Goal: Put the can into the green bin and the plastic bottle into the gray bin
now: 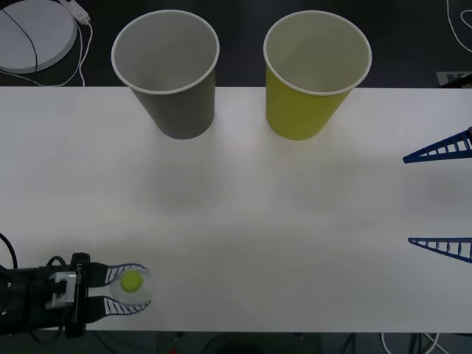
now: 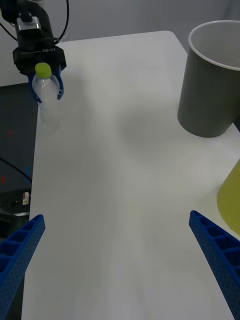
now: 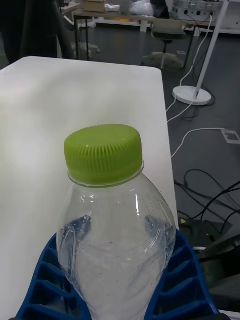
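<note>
The plastic bottle [image 1: 133, 282], clear with a lime-green cap [image 3: 102, 152], stands upright near the table's front left corner. My left gripper [image 1: 130, 288] is shut on the bottle's shoulder, with a blue finger [image 3: 186, 280] pressed on each side. In the right wrist view the same bottle [image 2: 46, 97] shows far off in that gripper. The gray bin [image 1: 167, 72] stands at the table's back edge, left of centre. Beside it on the right is the green bin [image 1: 317, 74]. My right gripper [image 1: 441, 199] hovers open at the table's right side, holding nothing. The can is out of view.
The white table [image 1: 243, 214] stretches bare between the bottle and the two bins. Behind its back left edge, off the table, lie a round white disc [image 1: 33, 33] and cables. Past the table's right edge in the left wrist view is a floor with a stand base [image 3: 192, 94] and cables.
</note>
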You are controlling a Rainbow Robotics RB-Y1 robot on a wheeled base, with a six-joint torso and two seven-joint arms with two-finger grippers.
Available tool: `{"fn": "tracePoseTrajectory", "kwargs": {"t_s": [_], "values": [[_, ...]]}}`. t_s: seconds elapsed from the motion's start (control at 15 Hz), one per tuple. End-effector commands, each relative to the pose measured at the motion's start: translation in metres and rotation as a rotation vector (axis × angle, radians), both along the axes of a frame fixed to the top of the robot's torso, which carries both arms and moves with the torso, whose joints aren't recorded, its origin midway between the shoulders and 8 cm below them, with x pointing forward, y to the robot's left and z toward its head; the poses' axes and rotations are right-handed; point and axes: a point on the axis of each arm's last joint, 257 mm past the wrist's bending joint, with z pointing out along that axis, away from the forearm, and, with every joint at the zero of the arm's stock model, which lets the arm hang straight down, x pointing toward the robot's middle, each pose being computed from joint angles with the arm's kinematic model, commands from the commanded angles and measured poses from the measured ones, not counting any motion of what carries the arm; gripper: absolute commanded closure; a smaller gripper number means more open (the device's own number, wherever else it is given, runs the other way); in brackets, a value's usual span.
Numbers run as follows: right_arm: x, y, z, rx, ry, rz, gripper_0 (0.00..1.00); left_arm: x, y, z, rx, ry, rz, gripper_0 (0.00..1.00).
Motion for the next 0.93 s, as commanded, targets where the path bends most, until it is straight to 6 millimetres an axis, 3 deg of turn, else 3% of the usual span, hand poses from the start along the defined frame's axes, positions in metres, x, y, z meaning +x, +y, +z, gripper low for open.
{"fn": "tracePoseTrajectory", "kwargs": {"t_s": [0.07,0.47,0.93], "values": [[0.000,0.000,0.000,0.000,0.000,0.000,0.00,0.004,0.003,0.012,0.004,-0.001,0.010,1.00],[0.000,0.000,0.000,0.000,0.000,0.000,0.00,0.017,0.014,0.033,0.003,-0.003,0.083,1.00],[0.000,0.000,0.000,0.000,0.000,0.000,0.00,0.027,0.012,0.066,0.033,0.002,0.255,1.00]]}}
